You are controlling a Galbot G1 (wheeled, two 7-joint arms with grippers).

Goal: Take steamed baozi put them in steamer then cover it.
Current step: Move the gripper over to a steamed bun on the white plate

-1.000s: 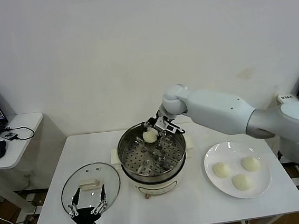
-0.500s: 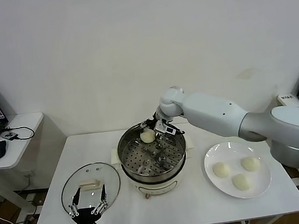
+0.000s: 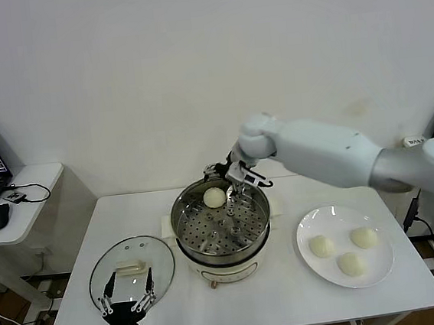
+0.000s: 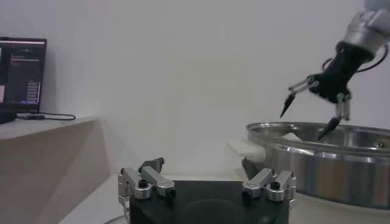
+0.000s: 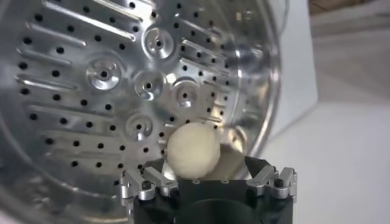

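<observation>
Steel walls of the steamer [image 3: 223,242] ring one bun [image 3: 215,198], which sits on the perforated tray at the far side of the pot. We see our right gripper [image 3: 236,177] poised just above the far rim, its fingers spread wide and holding nothing; the right wrist view shows the bun [image 5: 193,152] lying free on the tray below the gripper [image 5: 210,182]. Three more buns [image 3: 321,246] wait on the white plate [image 3: 308,226] to the right of the steamer. Our left gripper [image 3: 127,303] is parked at the near left edge of the tabletop [image 3: 291,297], fingers open and empty, over the near edge of the glass lid [image 3: 131,268]. We judge the first placement done. Next we would swing the right arm over to the plate, come down on a bun with fingers wide, and close gently so the soft dough is not squashed.
</observation>
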